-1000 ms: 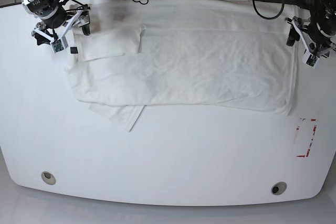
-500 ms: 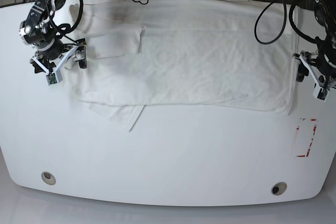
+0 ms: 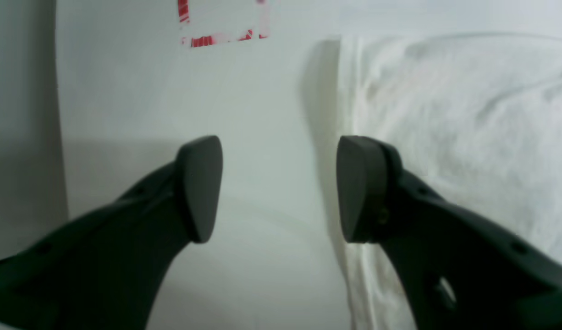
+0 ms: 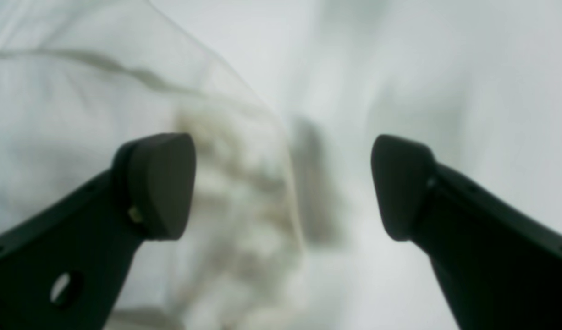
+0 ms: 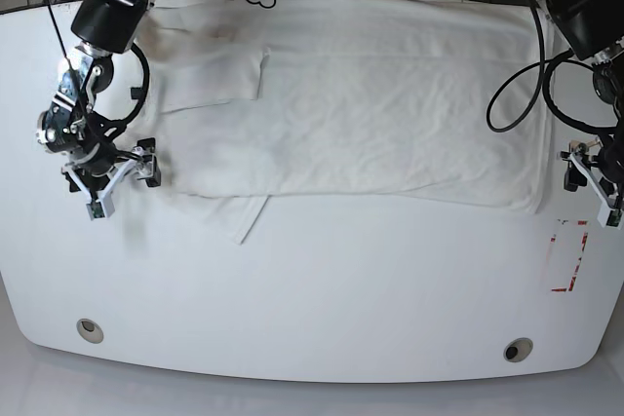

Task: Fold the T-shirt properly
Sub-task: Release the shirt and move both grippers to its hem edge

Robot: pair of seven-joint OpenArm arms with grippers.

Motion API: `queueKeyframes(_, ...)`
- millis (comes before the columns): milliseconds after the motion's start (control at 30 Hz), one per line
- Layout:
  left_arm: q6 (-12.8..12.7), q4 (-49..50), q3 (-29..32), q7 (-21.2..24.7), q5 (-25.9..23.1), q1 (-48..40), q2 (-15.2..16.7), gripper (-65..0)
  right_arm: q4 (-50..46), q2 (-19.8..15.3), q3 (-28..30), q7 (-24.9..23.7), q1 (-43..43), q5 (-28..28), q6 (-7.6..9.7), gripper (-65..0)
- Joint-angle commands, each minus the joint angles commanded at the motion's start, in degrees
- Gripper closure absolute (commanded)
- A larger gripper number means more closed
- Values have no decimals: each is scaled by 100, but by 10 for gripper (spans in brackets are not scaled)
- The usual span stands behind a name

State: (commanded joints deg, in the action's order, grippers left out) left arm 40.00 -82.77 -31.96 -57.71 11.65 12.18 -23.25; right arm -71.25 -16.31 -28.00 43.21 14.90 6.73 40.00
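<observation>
Your T-shirt (image 5: 361,114) lies spread flat along the desk's (image 5: 322,289) far edge. The left claw (image 5: 590,177) and right claw (image 5: 107,174) hang at its two short ends, both spread and holding nothing, probably so you can pinch each near corner and fold.

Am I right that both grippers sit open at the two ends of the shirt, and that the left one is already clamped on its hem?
Not quite. The left gripper holds nothing: in the left wrist view its jaws stand apart over the bare table, beside the shirt. The right gripper is open too.
</observation>
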Motion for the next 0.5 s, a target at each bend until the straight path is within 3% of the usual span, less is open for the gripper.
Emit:
queueKeyframes(267, 0, 18, 0, 9, 0, -26, 0, -372, 624, 18, 62, -264, 334, -18, 0, -575)
queueKeyframes(500, 0, 35, 0, 343, -9, -141, 0, -372, 747, 70, 70, -273, 352, 9, 0, -575)
